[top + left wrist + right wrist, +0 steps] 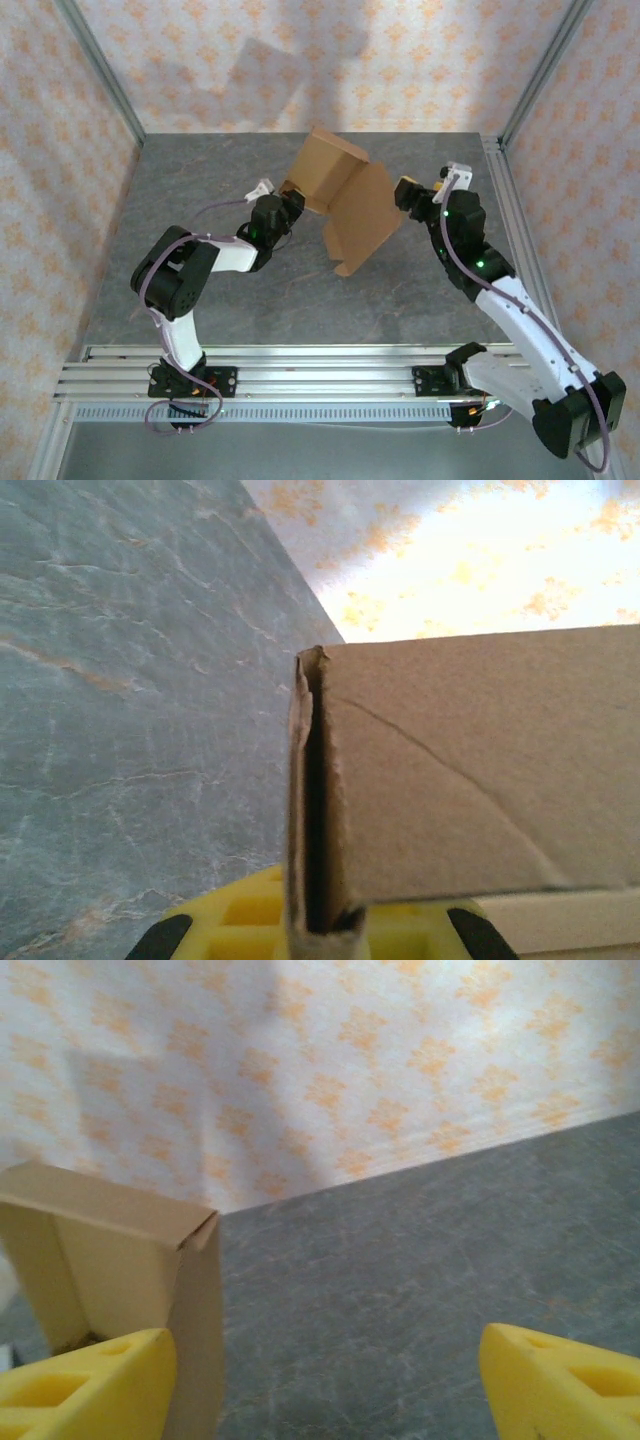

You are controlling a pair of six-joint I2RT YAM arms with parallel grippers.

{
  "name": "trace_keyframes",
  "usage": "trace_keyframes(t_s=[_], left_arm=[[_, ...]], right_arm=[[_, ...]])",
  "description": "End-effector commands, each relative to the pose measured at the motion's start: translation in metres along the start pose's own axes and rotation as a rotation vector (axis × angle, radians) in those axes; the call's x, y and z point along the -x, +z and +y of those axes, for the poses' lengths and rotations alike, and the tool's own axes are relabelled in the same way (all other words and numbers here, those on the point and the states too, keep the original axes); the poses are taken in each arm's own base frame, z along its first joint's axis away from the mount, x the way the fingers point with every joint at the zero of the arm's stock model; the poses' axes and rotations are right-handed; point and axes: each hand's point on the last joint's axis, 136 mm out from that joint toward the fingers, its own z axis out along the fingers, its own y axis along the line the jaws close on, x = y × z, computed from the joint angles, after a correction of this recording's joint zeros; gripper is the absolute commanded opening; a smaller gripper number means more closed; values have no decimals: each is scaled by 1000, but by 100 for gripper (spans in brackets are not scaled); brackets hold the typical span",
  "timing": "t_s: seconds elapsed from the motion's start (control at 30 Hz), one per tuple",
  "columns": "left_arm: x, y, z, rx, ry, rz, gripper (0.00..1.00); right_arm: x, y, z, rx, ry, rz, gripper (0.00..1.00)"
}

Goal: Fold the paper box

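Note:
The paper box [345,195], tan cardboard and partly folded, is held tilted above the middle of the table with a wide flap hanging down toward the front. My left gripper [290,207] is shut on its left side. In the left wrist view, a doubled wall edge of the paper box [480,760] is pinched between the yellow fingers [230,925]. My right gripper [405,195] is open at the box's right flap. In the right wrist view, a folded corner of the box [120,1260] stands beside the left finger [90,1385], and bare table shows between the jaws.
The grey marbled table [200,210] is walled by patterned panels with metal frame posts [100,70] at the back corners. Aluminium rails [300,370] carrying both arm bases run along the near edge.

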Motion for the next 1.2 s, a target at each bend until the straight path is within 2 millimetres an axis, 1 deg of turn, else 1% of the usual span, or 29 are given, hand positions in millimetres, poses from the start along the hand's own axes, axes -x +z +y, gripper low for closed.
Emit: trace_keyframes(t_s=[0.0,0.07,0.2,0.37,0.47,0.53,0.6,0.7,0.77,0.83,0.97,1.07,1.17], left_arm=[[16,-7,12,80,-70,-70,0],[19,-10,13,90,-106,-86,0],[23,-19,24,173,-178,-107,0],[29,-35,36,284,-219,-124,0],[30,-45,45,352,-241,-102,0],[28,-60,59,463,-243,-75,0],[29,-75,67,559,-214,-55,0],[26,-92,75,696,-198,20,0],[26,-104,79,775,-199,30,0],[25,-113,82,814,-224,28,0],[21,-119,88,809,-300,6,0],[15,-116,92,813,-347,28,0],[3,-111,96,833,-395,77,0]], right_arm=[[11,-12,21,151,19,-83,80],[8,-17,26,195,17,-91,81],[1,-23,32,249,7,-82,83],[-17,-20,30,244,4,-17,84],[-22,-18,28,232,14,-1,84],[-23,-15,27,224,15,5,84],[-25,-12,25,210,8,20,84],[-30,-4,25,196,2,48,84],[-34,1,26,198,2,62,84],[-37,6,28,205,2,76,84],[-43,14,31,215,0,109,83],[-48,18,31,213,6,133,83],[-55,22,29,200,31,160,83]])
